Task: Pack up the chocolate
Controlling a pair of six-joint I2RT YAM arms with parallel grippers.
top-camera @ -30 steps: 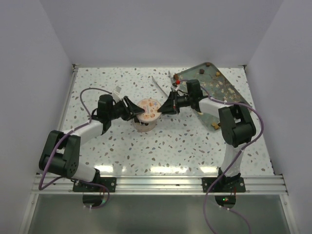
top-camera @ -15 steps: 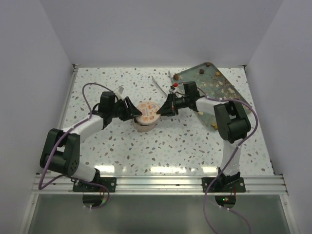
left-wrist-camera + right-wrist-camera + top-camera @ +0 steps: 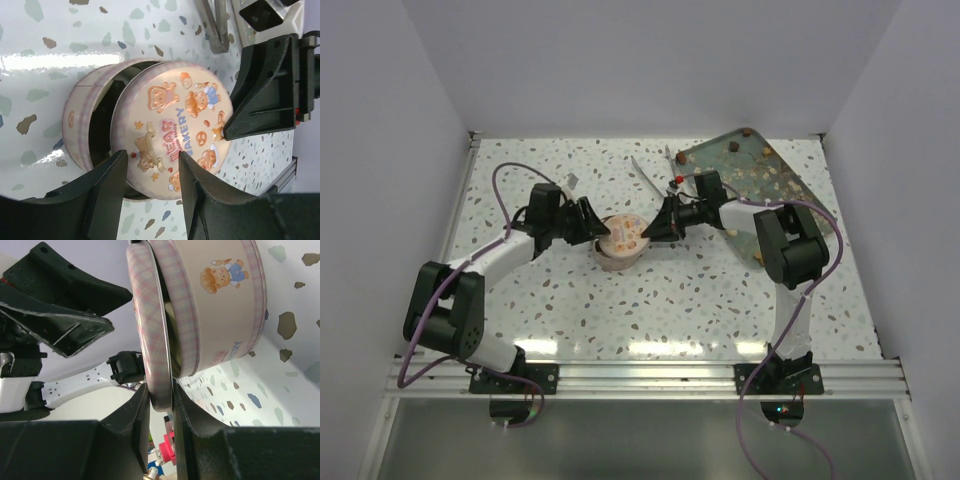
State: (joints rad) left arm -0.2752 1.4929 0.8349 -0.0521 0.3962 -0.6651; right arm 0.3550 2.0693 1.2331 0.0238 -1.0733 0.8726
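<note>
A round pink tin [image 3: 614, 262] printed with bears stands mid-table. Its lid [image 3: 625, 233] is tilted over the tin's mouth, leaving a dark gap on one side [image 3: 102, 125]. My right gripper [image 3: 160, 390] is shut on the lid's rim [image 3: 150, 330] and comes in from the right [image 3: 656, 228]. My left gripper [image 3: 150, 165] is open at the tin's left side [image 3: 591, 228]. Its fingers straddle the near edge of the lid [image 3: 175, 135] without pinching it. Chocolate lumps [image 3: 731, 146] lie on the green tray [image 3: 790, 190]. Inside the tin I see nothing.
Metal tongs [image 3: 645, 172] lie behind the tin. One loose tan lump [image 3: 760, 258] sits on the table by the right arm. White walls close in the table at the back and on both sides.
Both grippers have come down slightly toward the table. The right gripper has kept its hold on the lid.
</note>
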